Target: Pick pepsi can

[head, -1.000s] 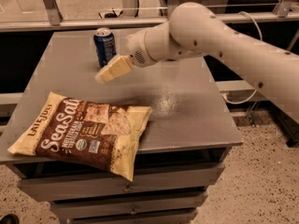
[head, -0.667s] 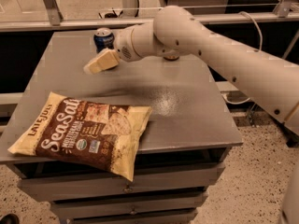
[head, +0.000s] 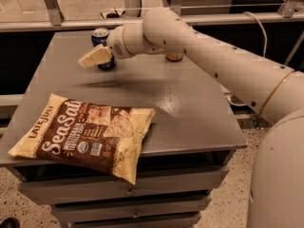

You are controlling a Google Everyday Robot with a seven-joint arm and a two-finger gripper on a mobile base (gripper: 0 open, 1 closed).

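Reaching in from the right of the frame, the white arm point(head: 213, 63) crosses the back half of the grey table point(head: 190, 113) and ends at the gripper point(head: 94, 57) in the upper left, where it hangs just above the tabletop. Whether the gripper is open or closed cannot be told from this angle; it reads as 1 pale wedge.

The pepsi can point(head: 99, 33) stands upright right behind it, close to the table's far edge and toward the far left corner. Its silver top and blue upper wall show above the gripper, and a strip of its base shows below the wrist. The gripper overlaps the can's middle and is possibly touching it, though contact is unclear.

A band of bare grey surface separates the can from the chip bag point(head: 88, 134), which lies flat at lower left with 1 corner hanging over the front edge and another reaching the left edge. The right half of the tabletop is open out to its right edge.

A small brown can point(head: 174, 57) peeks out beneath the arm near the far edge, well apart from the pepsi can
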